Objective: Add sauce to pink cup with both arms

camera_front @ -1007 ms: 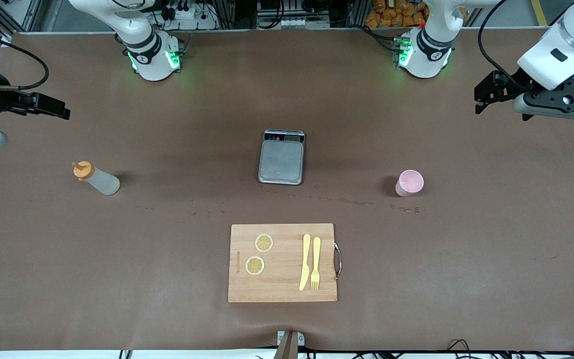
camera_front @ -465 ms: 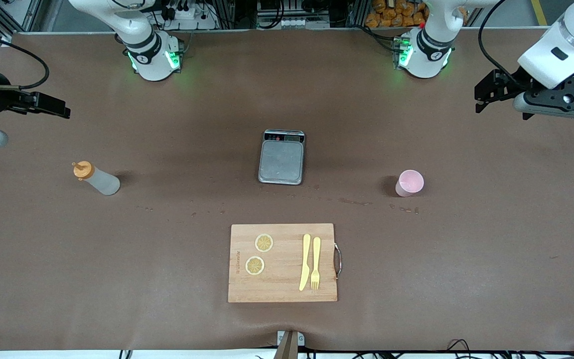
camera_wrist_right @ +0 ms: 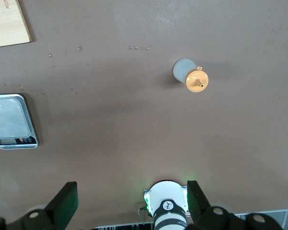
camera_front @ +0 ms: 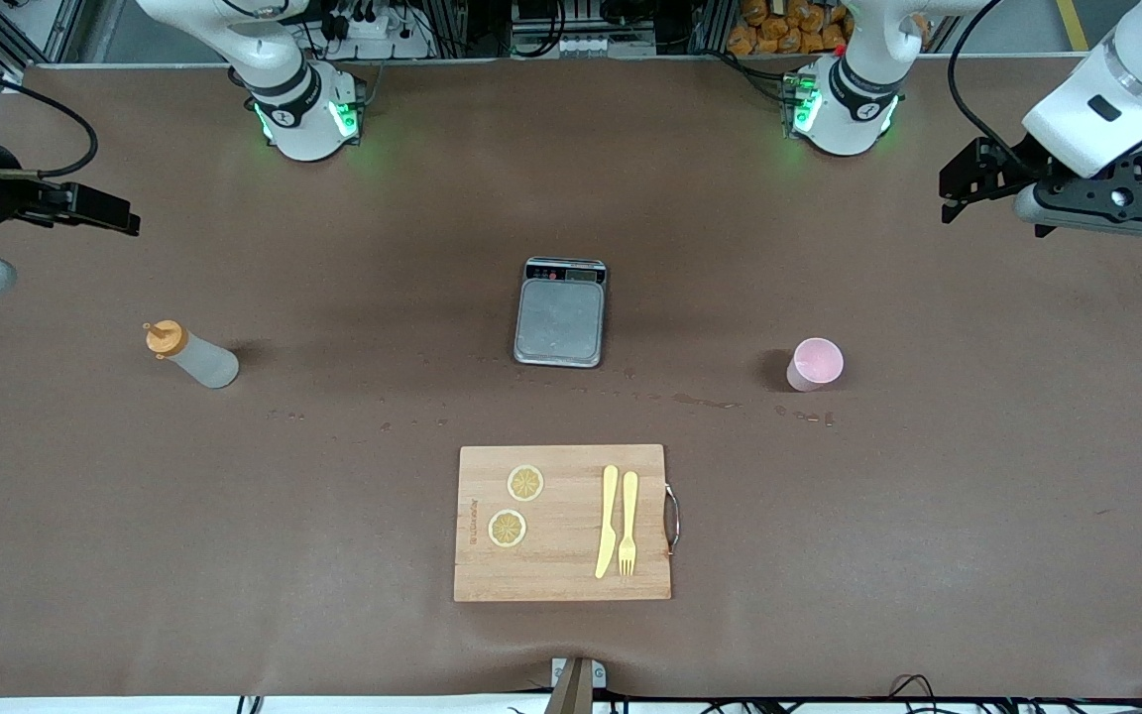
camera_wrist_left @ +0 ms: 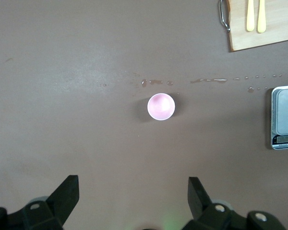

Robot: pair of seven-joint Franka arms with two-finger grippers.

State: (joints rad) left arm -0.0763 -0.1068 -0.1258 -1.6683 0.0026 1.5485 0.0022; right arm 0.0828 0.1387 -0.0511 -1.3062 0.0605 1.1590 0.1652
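The sauce bottle [camera_front: 191,357], whitish with an orange cap, stands on the table toward the right arm's end; it shows from above in the right wrist view [camera_wrist_right: 192,76]. The pink cup [camera_front: 815,364] stands upright toward the left arm's end and looks empty in the left wrist view [camera_wrist_left: 161,106]. My left gripper [camera_front: 963,183] hangs high over bare table at its own end, open [camera_wrist_left: 133,191], with nothing between its fingers [camera_wrist_left: 67,192]. My right gripper [camera_front: 105,210] hovers over the table edge at its end, open and empty [camera_wrist_right: 132,196].
A grey scale [camera_front: 561,315] sits mid-table between bottle and cup. Nearer the front camera lies a wooden cutting board [camera_front: 563,575] with two lemon slices [camera_front: 525,483], a yellow knife and a fork [camera_front: 628,523]. Small droplets [camera_front: 710,402] dot the table near the scale.
The left arm has drifted slightly toward the middle of the table, gripper still open. The right arm, bottle and cup have not moved.
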